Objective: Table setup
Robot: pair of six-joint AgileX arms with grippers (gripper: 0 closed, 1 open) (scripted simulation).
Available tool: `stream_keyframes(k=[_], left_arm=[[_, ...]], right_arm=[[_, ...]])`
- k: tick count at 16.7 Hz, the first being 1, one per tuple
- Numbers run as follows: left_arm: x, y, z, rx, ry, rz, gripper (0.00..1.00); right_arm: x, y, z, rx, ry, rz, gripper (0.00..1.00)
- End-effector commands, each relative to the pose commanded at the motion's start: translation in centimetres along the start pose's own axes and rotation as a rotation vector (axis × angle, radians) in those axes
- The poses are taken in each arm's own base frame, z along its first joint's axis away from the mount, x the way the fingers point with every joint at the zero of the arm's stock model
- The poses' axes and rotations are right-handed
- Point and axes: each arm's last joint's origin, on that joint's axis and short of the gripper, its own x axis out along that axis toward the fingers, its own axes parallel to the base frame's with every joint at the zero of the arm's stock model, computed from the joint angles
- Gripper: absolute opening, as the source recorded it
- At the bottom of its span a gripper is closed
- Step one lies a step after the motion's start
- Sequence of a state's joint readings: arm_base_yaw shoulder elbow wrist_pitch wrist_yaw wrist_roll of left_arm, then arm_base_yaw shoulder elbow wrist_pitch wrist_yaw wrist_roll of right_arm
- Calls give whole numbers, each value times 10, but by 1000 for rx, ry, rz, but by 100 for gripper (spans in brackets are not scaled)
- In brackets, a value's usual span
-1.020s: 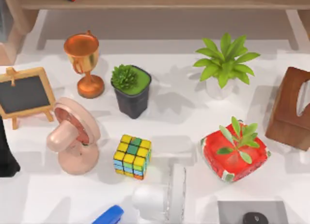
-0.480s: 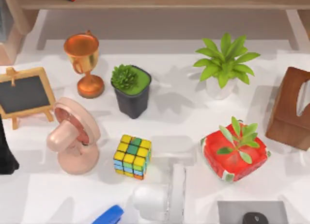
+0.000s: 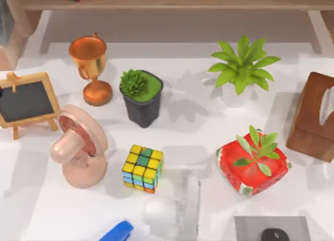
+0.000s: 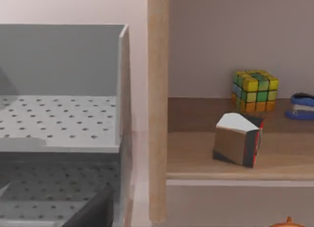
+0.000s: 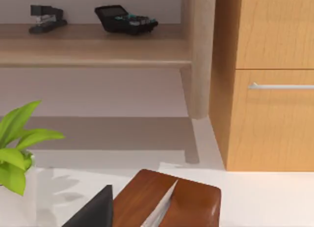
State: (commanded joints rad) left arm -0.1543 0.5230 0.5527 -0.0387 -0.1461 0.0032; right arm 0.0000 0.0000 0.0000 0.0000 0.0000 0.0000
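The table carries a copper trophy (image 3: pixel 91 69), a small chalkboard easel (image 3: pixel 26 101), a pink fan (image 3: pixel 78 147), a black pot with a succulent (image 3: pixel 141 97), a colour cube (image 3: pixel 142 168), a pale white fan (image 3: pixel 175 212), a blue stapler (image 3: pixel 117 232) and a red pot with a plant (image 3: pixel 253 165). My left gripper (image 4: pixel 93 214) hangs before a grey perforated rack (image 4: pixel 59 119) beside the shelf. My right gripper (image 5: pixel 93 210) is short of the wooden tissue box (image 5: pixel 167 202) at the table's right.
A leafy plant in a white pot (image 3: pixel 242 69) stands at the back right. A grey pad with a black mouse (image 3: pixel 274 235) lies at the front right. The wooden shelf (image 5: pixel 93 50) holds a black stapler (image 5: pixel 46 15) and a calculator (image 5: pixel 125 18). A drawer cabinet (image 5: pixel 265 84) stands at the right.
The dark shape of my left arm at the top view's left edge has drawn back to a sliver by the chalkboard. The white fan at the front looks paler. Nothing else on the table moved.
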Motion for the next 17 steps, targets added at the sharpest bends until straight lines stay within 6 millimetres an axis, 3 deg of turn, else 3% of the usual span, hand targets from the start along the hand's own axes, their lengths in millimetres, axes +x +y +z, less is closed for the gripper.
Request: stream_keyframes(k=[4, 8, 10, 13, 17], left_arm=[[58, -26, 88, -6, -12, -5, 100], [130, -72, 140, -7, -12, -8, 100], [167, -101, 153, -8, -13, -9, 100], [212, -147, 158, -8, -14, -10, 100], [251, -199, 151, -11, -22, -10, 100]], right_arm=[[0, 0, 0, 0, 0, 0, 100], [0, 0, 0, 0, 0, 0, 100], [0, 0, 0, 0, 0, 0, 100], [0, 0, 0, 0, 0, 0, 100], [0, 0, 0, 0, 0, 0, 100]])
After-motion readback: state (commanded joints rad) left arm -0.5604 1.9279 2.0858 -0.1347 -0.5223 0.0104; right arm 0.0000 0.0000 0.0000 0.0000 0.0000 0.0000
